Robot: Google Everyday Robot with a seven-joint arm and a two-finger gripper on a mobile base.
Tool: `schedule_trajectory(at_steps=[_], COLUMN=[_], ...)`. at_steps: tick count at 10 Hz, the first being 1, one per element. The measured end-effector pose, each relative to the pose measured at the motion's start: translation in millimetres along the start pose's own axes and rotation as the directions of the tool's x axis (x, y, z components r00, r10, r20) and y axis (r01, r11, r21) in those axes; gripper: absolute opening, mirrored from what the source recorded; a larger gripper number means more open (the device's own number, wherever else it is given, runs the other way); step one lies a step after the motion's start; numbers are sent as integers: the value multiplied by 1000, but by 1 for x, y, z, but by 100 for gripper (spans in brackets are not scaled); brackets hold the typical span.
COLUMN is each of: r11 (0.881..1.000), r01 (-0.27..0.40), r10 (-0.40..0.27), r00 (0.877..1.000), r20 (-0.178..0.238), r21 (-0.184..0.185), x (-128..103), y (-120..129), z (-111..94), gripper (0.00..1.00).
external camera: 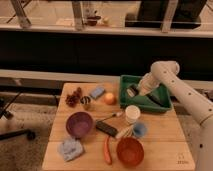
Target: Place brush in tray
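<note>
The brush [111,116] lies in the green tray, its slim black handle pointing right and its small pale head to the left. The green tray [148,107] stands at the table's back right. My gripper [133,91] hangs over the left part of the tray, on the white arm that reaches in from the right. It is right at the brush, which lies inside the tray. A dark object [156,98] lies inside the tray.
A purple bowl [79,124], flat black bar [106,128], orange stick [107,150], orange bowl [130,151], small blue cup [140,130], blue cloth [70,148], blue sponge [97,92], orange fruit [109,98] and reddish cluster [74,97] crowd the table.
</note>
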Motion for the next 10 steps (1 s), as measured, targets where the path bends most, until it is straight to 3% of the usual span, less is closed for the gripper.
schedule_trajectory(at_steps=[3, 4, 10], r11=[1000, 1000, 1000], r01=[4, 6, 1], r10=[-4, -6, -1], r00=[1000, 1000, 1000], r20=[0, 1, -26], r21=[-1, -2, -17], x=[-1, -1, -4], y=[-1, -1, 1], z=[-4, -6, -9], gripper=[76, 80, 80])
